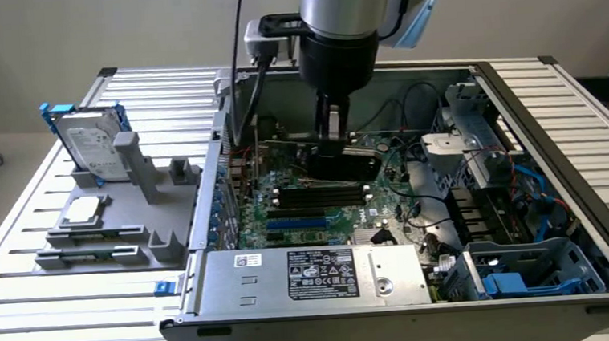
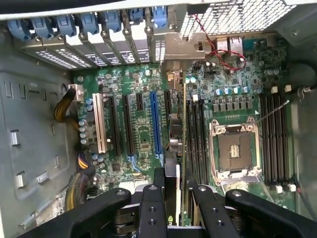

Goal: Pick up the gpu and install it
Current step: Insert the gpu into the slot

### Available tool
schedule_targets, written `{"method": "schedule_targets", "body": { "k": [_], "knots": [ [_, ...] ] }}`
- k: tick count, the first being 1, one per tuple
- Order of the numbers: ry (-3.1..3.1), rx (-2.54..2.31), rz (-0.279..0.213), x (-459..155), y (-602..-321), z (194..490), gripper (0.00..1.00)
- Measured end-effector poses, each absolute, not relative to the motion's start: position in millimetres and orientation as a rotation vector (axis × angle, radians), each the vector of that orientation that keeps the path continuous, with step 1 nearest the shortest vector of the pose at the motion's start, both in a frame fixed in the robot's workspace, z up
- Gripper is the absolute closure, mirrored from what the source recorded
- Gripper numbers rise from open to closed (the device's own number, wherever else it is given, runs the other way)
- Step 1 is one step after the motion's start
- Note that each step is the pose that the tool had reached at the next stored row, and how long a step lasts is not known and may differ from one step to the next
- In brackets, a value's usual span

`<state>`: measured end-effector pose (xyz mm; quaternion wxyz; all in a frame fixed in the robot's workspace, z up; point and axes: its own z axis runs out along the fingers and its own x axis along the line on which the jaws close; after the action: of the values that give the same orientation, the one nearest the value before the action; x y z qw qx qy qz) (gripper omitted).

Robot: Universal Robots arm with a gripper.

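Gripping the gpu point(image 1: 339, 166) in the hand point(image 1: 332, 146), closing partway onto the card's upper edge and carrying it on edge straight beneath the wrist, inside the open computer case point(image 1: 559, 128). Turning the black cooler toward the exterior view's near side. Running edge-on through the wrist view as a thin green gpu point(image 2: 184, 139) between the black fingers point(image 2: 151, 206) of the hand point(image 2: 181, 210), with the silver end bracket point(image 2: 184, 47) lying in line with the slot covers point(image 2: 157, 49) at the case's rear wall. Hanging low over the motherboard point(image 1: 287, 228), just beside the blue slot point(image 2: 156, 124); not seated in a slot but held clear above the slots. Sitting, case and all, on a slatted metal worktop point(image 1: 69, 332). Carrying, at the exterior view's left, a grey parts holder point(image 1: 105, 225) with a silver hard drive point(image 1: 94, 145) in a blue frame, well apart from the hand. Backing onto a plain pale wall point(image 1: 80, 33).
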<state>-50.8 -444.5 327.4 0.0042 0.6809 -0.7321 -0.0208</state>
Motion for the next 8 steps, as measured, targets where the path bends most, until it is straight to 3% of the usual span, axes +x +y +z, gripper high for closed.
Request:
{"method": "schedule_targets", "body": {
  "k": [8],
  "knots": [
    [-2.164,2.275,-0.082,-52.2,-444.5,321.9,0.74]
  ]
}}
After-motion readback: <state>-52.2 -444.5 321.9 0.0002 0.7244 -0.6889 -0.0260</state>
